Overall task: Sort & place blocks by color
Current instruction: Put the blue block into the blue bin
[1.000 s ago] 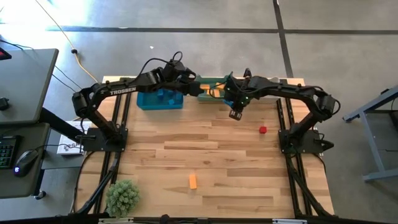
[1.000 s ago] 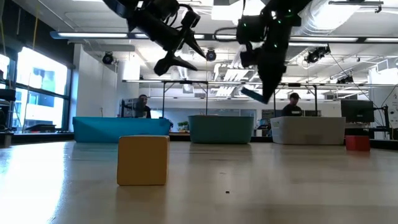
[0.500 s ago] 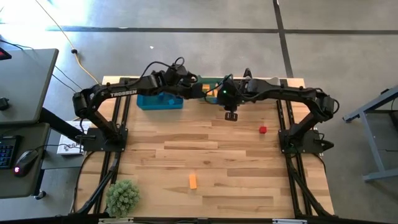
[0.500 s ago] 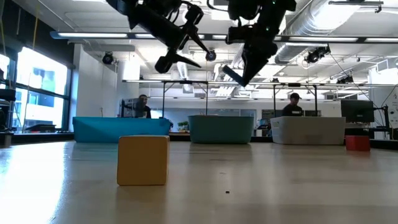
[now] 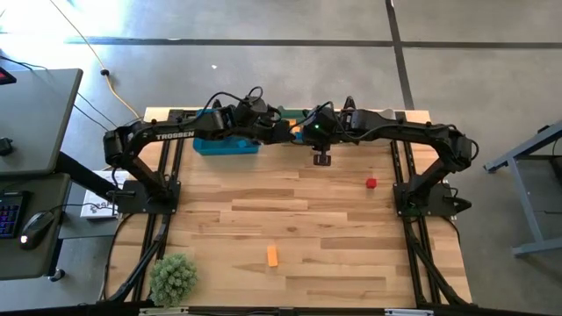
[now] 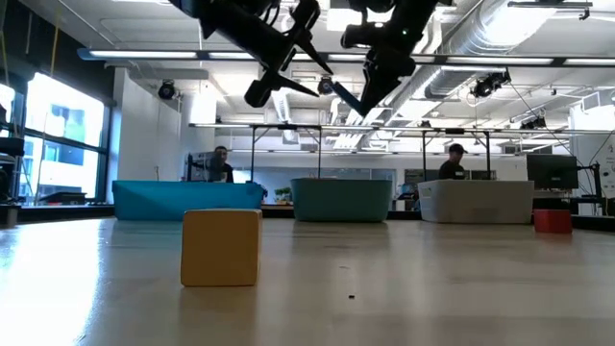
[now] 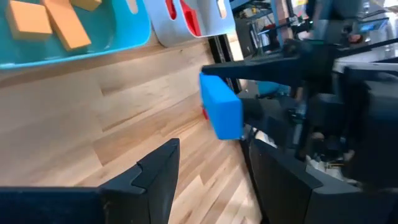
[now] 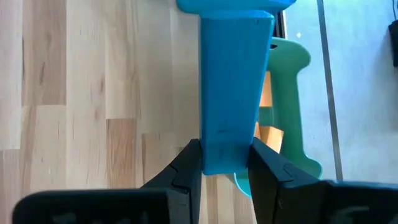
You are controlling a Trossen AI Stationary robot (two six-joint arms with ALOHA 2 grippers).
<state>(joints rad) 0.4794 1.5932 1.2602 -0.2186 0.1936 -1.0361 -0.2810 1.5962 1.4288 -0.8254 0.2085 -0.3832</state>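
Observation:
My right gripper (image 8: 225, 155) hangs high above the table's far middle (image 5: 322, 160), shut on a blue block (image 8: 233, 87). My left gripper (image 7: 211, 152) is open and holds nothing. It floats close beside the right one (image 5: 283, 132), and its fingers point at the blue block (image 7: 221, 107). An orange block (image 5: 272, 255) lies on the near table. A red block (image 5: 371, 183) lies toward the right. More orange blocks (image 7: 56, 18) lie in the teal bin (image 5: 299, 118). My right gripper pinches one end of the blue block (image 8: 225, 144) between its two fingers (image 8: 188, 163). The block sticks out ahead of the fingers, along them. It is lifted clear, high above the table (image 6: 348, 96), with the fingers slanting downward.
A blue bin (image 5: 226, 142), the teal bin and a white bin (image 6: 476, 201) stand in a row along the far edge. A small green plant (image 5: 173, 277) sits at the near left corner. People sit at desks beyond the table (image 6: 454, 161).
My right gripper has risen and drawn toward the far edge and the left gripper, rolling its wrist so that the blue block turned with it. My left gripper has swung a little toward the table's right, rolling as well.

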